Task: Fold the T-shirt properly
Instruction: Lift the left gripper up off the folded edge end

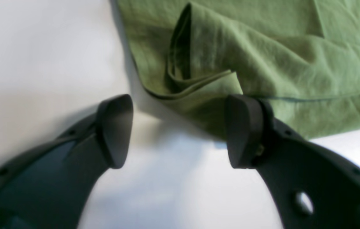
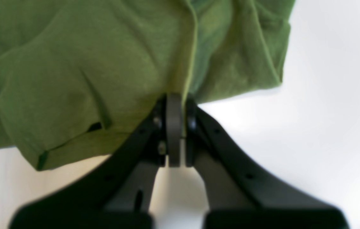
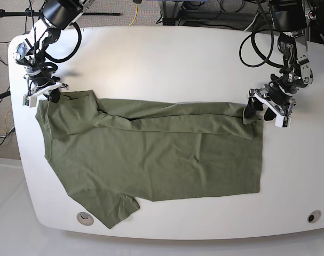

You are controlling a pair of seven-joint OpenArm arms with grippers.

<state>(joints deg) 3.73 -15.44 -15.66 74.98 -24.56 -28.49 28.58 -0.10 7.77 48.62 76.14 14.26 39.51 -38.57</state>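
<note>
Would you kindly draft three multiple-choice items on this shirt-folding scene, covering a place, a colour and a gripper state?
1. Where is the right gripper in the base view?
A. at the T-shirt's upper left corner
B. at its lower hem
C. off the table

2. What colour is the T-shirt?
A. navy
B. olive green
C. white

3. How are the left gripper's jaws?
A. shut on cloth
B. shut on nothing
C. open

Answers: 1 A, it sits at that corner; 2 B, the cloth is green in every view; 3 C, a wide gap shows between the pads.
</note>
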